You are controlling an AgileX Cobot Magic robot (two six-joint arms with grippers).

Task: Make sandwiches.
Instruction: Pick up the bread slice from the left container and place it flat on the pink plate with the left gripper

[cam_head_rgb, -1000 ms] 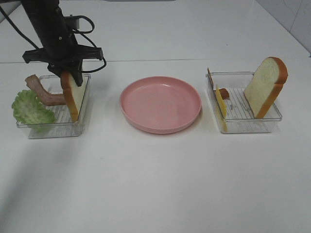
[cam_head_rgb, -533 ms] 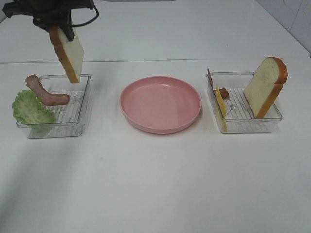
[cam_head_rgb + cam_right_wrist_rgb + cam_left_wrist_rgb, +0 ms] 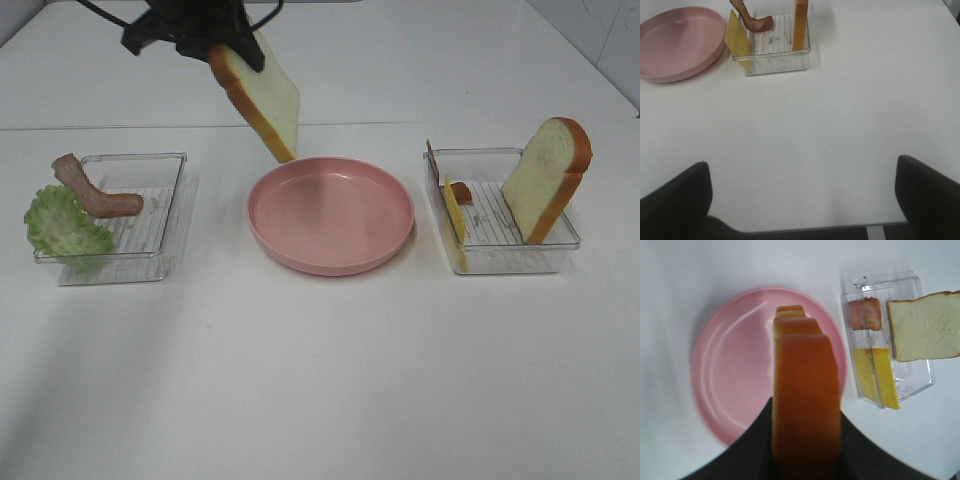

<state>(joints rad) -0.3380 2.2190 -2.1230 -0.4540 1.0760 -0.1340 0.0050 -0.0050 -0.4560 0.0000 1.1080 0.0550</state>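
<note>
My left gripper [image 3: 222,42] is shut on a white bread slice [image 3: 265,95] with an orange-brown crust and holds it tilted in the air above the far left rim of the pink plate [image 3: 330,215]. The left wrist view shows the slice's crust [image 3: 805,400] edge-on over the plate [image 3: 730,375]. A second bread slice [image 3: 548,178] stands in the right tray [image 3: 500,260] with a yellow cheese slice [image 3: 457,222] and a bacon piece [image 3: 461,192]. Green lettuce [image 3: 65,225] and a bacon strip [image 3: 95,190] lie in the left tray [image 3: 150,265]. My right gripper [image 3: 801,165] is open and empty.
The right wrist view shows the right tray [image 3: 777,62] with the cheese [image 3: 737,37], bacon [image 3: 752,20] and bread [image 3: 801,25], beside the plate [image 3: 680,42], with white table in front of them. The right gripper does not show in the exterior high view.
My left gripper has lifted the bread slice out of the left tray and carried it right, to above the plate's far left rim. The right arm's side is unchanged.
</note>
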